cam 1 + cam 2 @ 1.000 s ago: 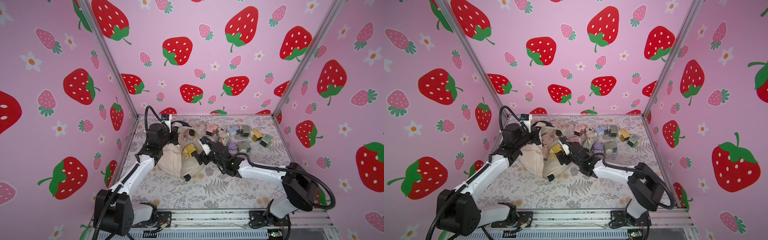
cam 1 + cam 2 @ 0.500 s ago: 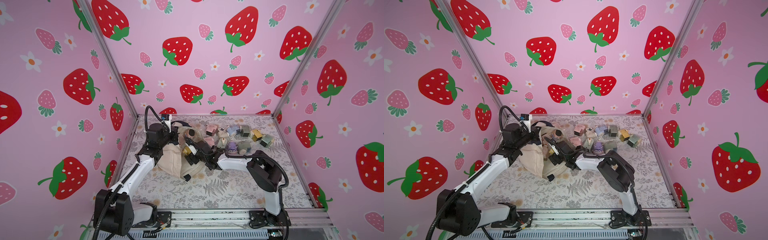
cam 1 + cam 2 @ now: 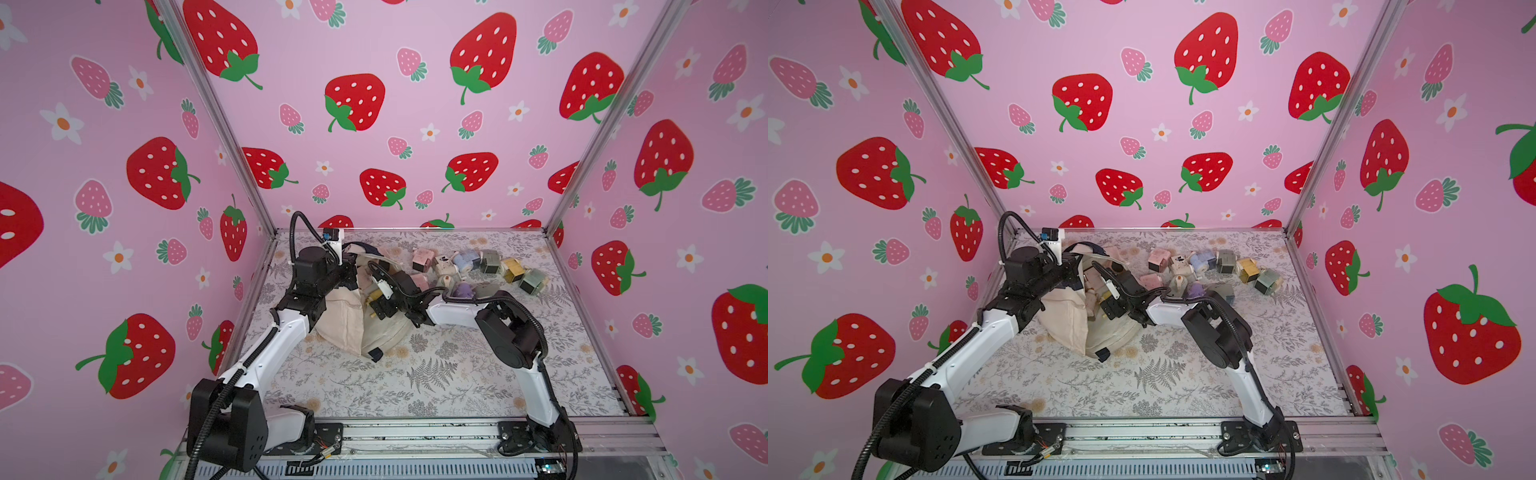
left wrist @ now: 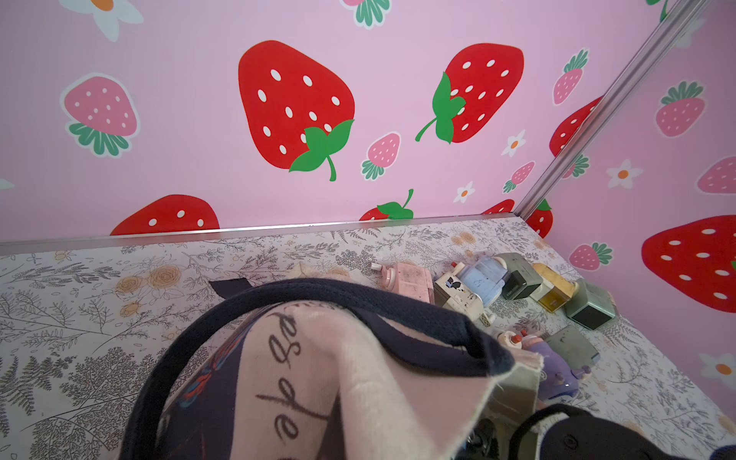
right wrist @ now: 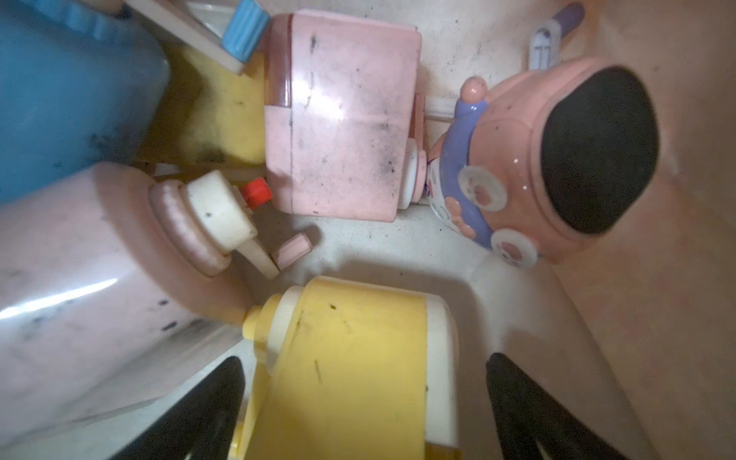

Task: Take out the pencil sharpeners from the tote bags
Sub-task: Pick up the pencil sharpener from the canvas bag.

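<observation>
Floral-printed tabletop [image 3: 436, 374] under a slumped cream tote bag [image 3: 340, 324] and a back-edge cluster of pencil sharpeners [image 3: 490, 262].

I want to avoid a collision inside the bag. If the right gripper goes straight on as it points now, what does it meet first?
The yellow sharpener: it lies between the open fingers of the right gripper, inside the bag. It is probably very near.
</observation>
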You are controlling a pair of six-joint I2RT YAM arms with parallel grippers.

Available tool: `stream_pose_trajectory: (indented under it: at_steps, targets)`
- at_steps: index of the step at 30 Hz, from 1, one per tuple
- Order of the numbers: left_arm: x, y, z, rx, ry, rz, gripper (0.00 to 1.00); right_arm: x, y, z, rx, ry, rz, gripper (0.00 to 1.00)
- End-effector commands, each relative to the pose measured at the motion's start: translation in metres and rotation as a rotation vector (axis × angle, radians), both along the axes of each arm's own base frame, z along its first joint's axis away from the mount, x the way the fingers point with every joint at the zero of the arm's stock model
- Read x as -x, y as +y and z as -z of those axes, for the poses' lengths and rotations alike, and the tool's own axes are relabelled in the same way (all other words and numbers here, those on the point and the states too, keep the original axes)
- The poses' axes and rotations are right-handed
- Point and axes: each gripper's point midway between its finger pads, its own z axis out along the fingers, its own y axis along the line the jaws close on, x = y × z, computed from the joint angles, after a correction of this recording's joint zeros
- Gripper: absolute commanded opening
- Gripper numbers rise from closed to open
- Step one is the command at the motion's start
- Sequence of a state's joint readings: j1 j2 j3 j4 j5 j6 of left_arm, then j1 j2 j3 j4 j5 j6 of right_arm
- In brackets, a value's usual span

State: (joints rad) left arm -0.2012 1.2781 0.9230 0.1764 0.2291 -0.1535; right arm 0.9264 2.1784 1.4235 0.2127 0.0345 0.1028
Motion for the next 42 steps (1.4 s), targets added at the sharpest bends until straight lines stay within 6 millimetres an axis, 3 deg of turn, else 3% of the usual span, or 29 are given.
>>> stream_pose_trajectory:
  at_steps: [1,6,13,26,42]
  targets:
    - [-0.004,-0.01,-0.062,0.03,-0.183,0.045,0.0,0.004,0.001,0.011,0.012,0.054,-0.024,0.88]
    - [-0.004,-0.011,-0.061,0.029,-0.181,0.047,0.0,0.009,-0.003,0.013,0.022,0.083,-0.016,0.74]
    - [-0.004,-0.011,-0.061,0.03,-0.18,0.049,0.0,0.017,-0.001,0.001,-0.002,0.074,-0.034,0.55]
    - [-0.004,-0.011,-0.062,0.03,-0.182,0.047,0.0,0.032,0.005,-0.009,0.0,0.037,-0.056,0.53]
    - [-0.003,-0.011,-0.062,0.032,-0.181,0.049,0.0,0.071,0.002,-0.06,-0.042,-0.035,-0.123,0.52]
